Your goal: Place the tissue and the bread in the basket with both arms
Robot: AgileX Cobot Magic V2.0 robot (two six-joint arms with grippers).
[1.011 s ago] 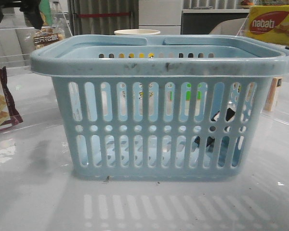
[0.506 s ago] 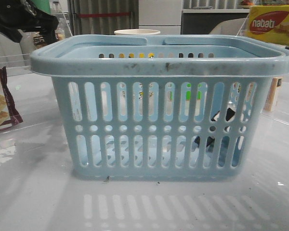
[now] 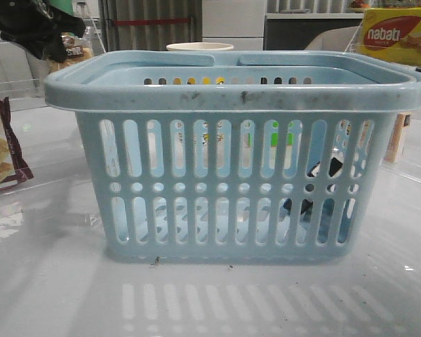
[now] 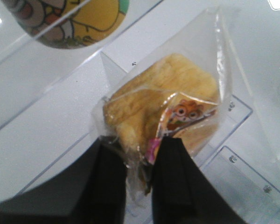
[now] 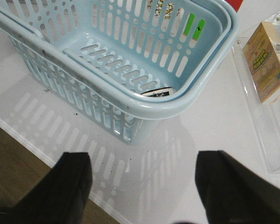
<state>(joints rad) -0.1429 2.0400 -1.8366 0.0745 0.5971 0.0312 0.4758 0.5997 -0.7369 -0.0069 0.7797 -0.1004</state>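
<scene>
Bread (image 4: 161, 105) is pinched by its wrapper in your left gripper (image 4: 139, 161), up beside the basket (image 3: 238, 95); carry it over the rim before releasing, right gripper (image 5: 142, 179) hangs wide open

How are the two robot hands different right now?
The left gripper is shut on the bread, pinching its clear wrapper; the right gripper is wide open and holds nothing. The left one is up behind the basket; the right one hangs beside it. Both have black fingers.
</scene>
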